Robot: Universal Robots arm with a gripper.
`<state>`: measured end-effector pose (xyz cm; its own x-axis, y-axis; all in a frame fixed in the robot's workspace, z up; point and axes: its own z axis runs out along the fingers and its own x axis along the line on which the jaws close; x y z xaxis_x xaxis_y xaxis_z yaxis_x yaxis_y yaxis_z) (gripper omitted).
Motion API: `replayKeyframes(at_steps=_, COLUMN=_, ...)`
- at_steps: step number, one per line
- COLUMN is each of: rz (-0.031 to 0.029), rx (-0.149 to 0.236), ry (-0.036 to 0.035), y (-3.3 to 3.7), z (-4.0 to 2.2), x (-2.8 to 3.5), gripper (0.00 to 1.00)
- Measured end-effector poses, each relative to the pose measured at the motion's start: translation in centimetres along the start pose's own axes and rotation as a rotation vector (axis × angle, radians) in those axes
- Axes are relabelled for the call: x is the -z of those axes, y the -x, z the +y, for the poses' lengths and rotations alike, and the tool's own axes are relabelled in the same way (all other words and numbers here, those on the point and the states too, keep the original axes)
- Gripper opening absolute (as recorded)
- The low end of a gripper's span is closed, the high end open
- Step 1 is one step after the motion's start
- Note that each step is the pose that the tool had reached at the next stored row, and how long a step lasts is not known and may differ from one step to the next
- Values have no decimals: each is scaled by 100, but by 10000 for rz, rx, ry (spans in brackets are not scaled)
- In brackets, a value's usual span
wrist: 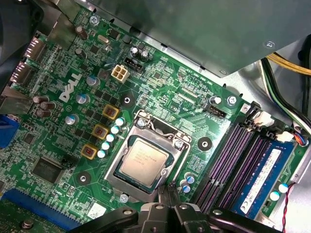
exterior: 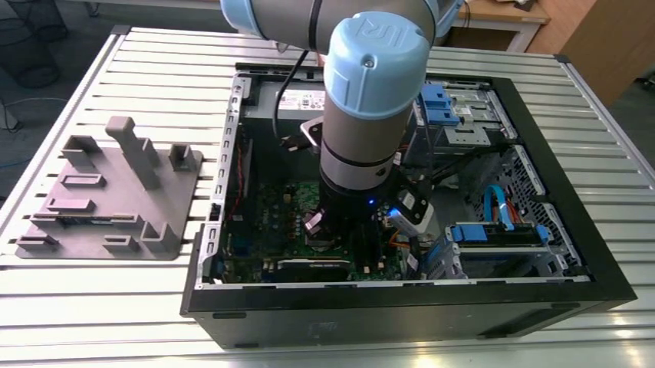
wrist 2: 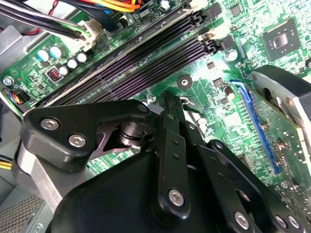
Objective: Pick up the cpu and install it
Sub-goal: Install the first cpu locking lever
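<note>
Inside the open computer case (exterior: pixel 532 284), the cpu (wrist: pixel 144 160) lies flat in the socket frame (wrist: pixel 146 153) on the motherboard (wrist: pixel 160 82), just beyond the gripper (wrist: pixel 167 201), whose black fingers (wrist: pixel 164 195) are pressed together, holding nothing, directly above the board.

Exterior view: even overhead light, bright w/ glare on the table (exterior: pixel 123 307) slats near the front edge; inside of the PC case (exterior: pixel 573 230) dim, shadowed by the arm. First wrist view: motherboard (wrist: pixel 160 87) sharp, well lit, dark shadow at one corner. Second wrist view: gripper (wrist 2: pixel 167 104) linkage close, slightly soft, w/ highlights.
</note>
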<state>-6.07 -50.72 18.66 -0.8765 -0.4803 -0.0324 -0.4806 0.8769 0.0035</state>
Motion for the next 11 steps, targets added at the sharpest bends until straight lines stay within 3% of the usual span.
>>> replayKeyframes(at_steps=11, rz=8, rx=13, ry=-8, y=13, z=-8, x=-7, gripper=11)
